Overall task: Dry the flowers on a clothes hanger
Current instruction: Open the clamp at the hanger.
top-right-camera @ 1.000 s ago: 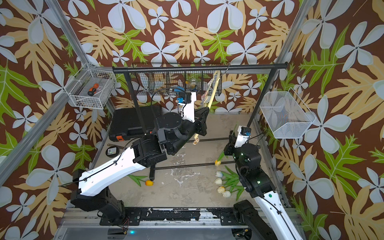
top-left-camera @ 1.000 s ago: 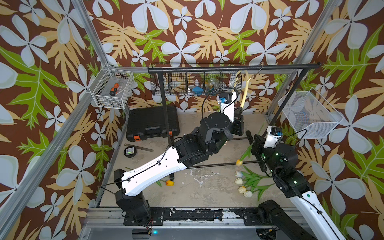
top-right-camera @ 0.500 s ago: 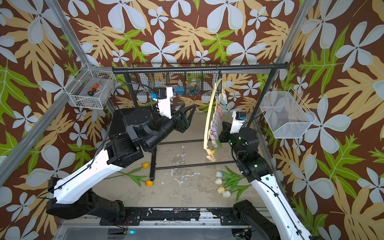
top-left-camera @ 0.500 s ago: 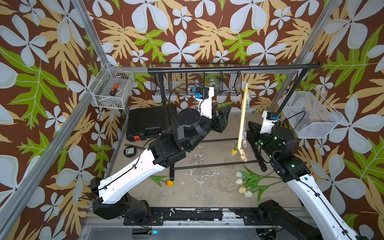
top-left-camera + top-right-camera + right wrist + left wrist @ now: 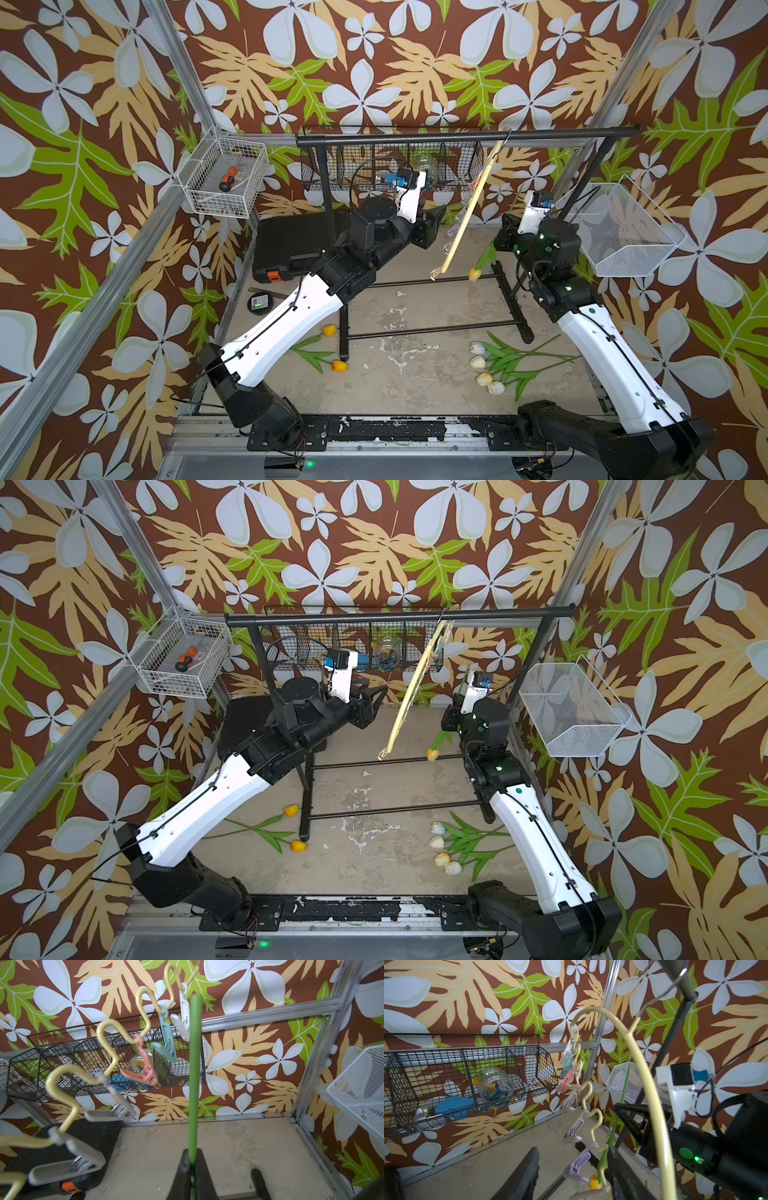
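Clothes hanger (image 5: 469, 208) hangs tilted by its hook from the rack bar (image 5: 457, 135) in both top views, between the left gripper (image 5: 438, 214) and the right gripper (image 5: 500, 243), which carries an orange tulip (image 5: 473, 274) head down; white tulips (image 5: 484, 365) lie on the floor (image 5: 415, 395). Left wrist view: the left gripper (image 5: 571, 1176) stands spread, a purple clothespin (image 5: 579, 1164) between its fingers (image 5: 525, 1174). Right wrist view: the right gripper (image 5: 192, 1167) pinches the tulip's green stem (image 5: 194, 1074), near the dangling pins (image 5: 166, 1043).
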Controlling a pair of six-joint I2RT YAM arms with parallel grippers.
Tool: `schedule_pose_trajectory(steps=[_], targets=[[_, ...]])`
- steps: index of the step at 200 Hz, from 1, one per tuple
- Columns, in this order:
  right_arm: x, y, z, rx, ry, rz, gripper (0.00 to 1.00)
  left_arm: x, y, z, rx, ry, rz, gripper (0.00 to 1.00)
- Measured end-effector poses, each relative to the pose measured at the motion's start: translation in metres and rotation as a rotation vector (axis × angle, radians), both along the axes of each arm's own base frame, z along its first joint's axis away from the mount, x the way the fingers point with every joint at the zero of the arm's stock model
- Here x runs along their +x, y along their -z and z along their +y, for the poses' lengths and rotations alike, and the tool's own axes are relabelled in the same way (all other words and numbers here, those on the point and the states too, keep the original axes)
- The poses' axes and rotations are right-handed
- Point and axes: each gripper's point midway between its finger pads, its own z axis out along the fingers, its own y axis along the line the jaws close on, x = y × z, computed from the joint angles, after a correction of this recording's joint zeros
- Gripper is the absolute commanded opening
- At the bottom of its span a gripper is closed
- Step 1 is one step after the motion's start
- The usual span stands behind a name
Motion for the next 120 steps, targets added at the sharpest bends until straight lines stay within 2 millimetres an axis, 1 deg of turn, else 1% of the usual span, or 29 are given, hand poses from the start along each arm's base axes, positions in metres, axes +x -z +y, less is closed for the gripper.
schedule_pose_trajectory(steps=[19,32,59,86,120], targets=[[0.014,-0.007,-0.001,-0.006,0.002,-0.008,0.0,0.02,0.006,0.002,0.009,-0.016,0.004,0.54],[0.022,-0.014,0.004,-0.008,-0.019,-0.022,0.0,0.03,0.009,0.0,0.011,-0.01,0.005,0.55],[0.038,-0.026,0.013,-0.011,-0.048,-0.041,0.0,0.046,0.017,-0.006,0.025,0.009,0.007,0.57],[0.055,-0.033,0.021,-0.025,-0.076,-0.049,0.0,0.047,0.026,-0.016,0.037,0.054,0.005,0.6],[0.072,-0.037,0.029,-0.037,-0.104,-0.053,0.0,0.049,0.031,-0.026,0.049,0.099,-0.019,0.61]])
